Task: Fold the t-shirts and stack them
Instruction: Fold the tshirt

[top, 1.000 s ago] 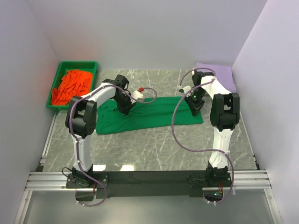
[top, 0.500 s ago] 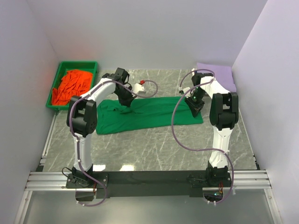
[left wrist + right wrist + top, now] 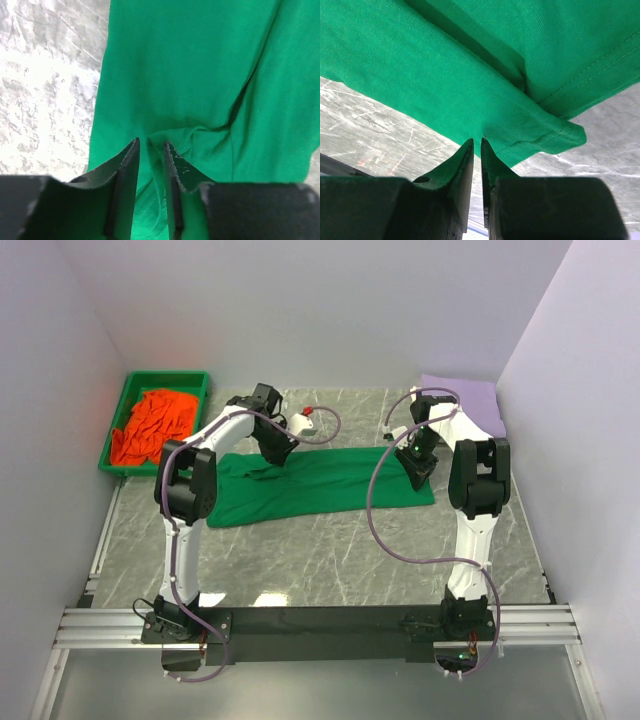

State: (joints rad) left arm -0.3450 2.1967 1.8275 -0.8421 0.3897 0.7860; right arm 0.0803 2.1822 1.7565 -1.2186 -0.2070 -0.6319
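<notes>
- The left gripper (image 3: 151, 142) has its fingers (image 3: 125, 170) a little apart, with a narrow gap. The green t-shirt (image 3: 190, 65) lies under the tips and shows through this gap. A small raised fold of it stands just ahead of the tips.
- The right gripper (image 3: 477, 140) has its fingers almost together, and the tips are just over the folded edge of the green t-shirt, near its hemmed corner.
- Only the wrist views show these gaps and the stitched hem. In the top view the fingers are too small to judge.
- Only the top view shows the whole green t-shirt, spread long on the table (image 3: 330, 560). The left gripper is at its far edge toward the left end, the right gripper at its right end.
- Just to the left of the green t-shirt, an orange t-shirt (image 3: 150, 425) lies crumpled in a green tray (image 3: 165, 375).
- Beyond its right end lies a lavender t-shirt (image 3: 465, 400).
</notes>
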